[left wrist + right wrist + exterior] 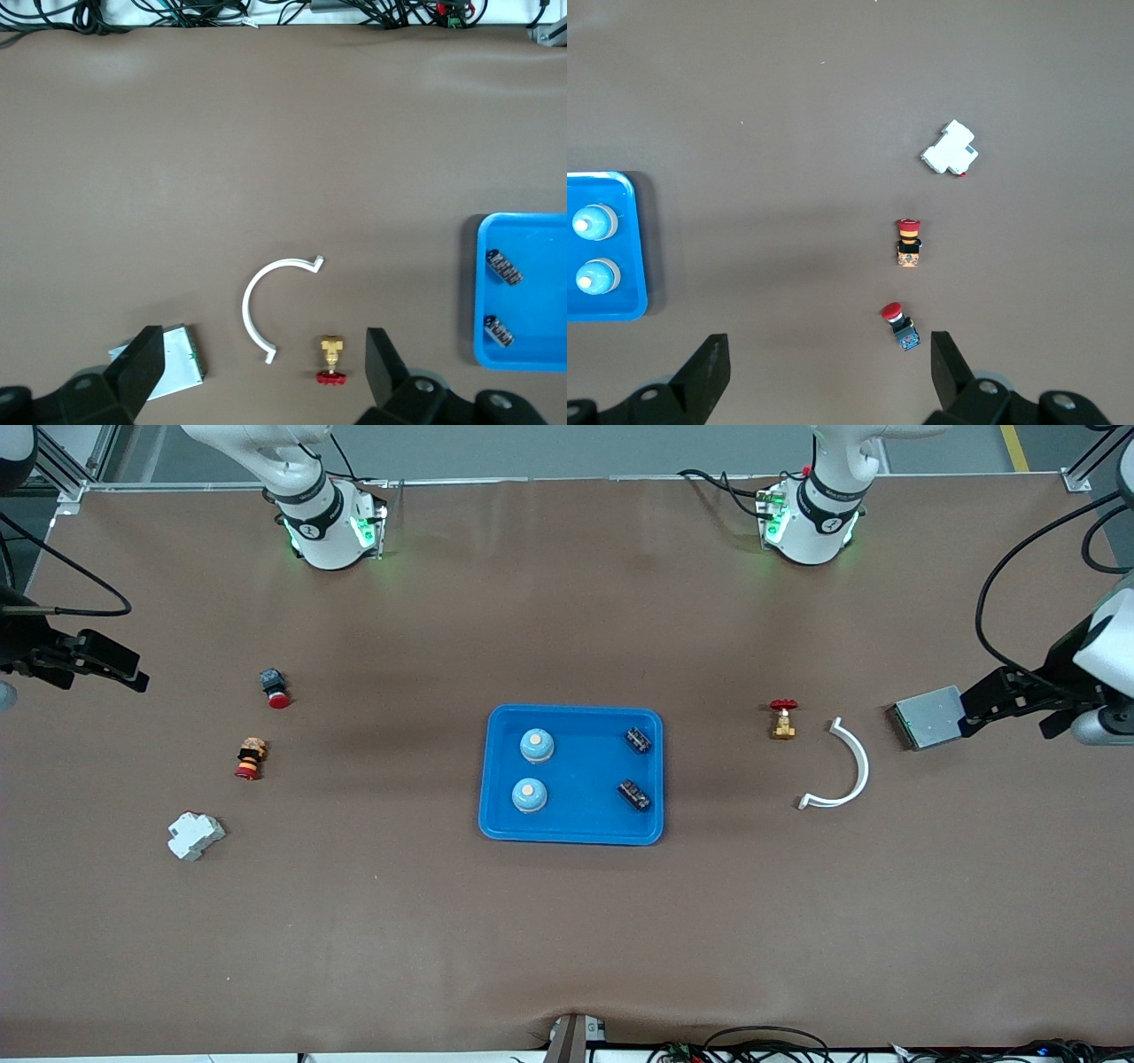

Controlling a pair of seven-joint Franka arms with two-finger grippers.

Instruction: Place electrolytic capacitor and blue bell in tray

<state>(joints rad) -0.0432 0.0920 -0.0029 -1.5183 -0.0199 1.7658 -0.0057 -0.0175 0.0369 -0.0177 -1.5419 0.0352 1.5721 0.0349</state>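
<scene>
Blue tray (pixel 571 828) sits mid-frame on the bench with both blue bells (pixel 537 745) and both capacitors (pixel 639 740) inside. Left hand (pixel 1010 704) waits at the right edge, right hand (pixel 111 664) at the left edge, both with fingers apart and empty.

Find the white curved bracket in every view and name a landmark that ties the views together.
Front view: white curved bracket lies toward the left arm's end, beside the brass valve.
Left wrist view: bracket, same valve beside it.
Right wrist view: not in it.
Shared landmark: the blue tray.
</scene>
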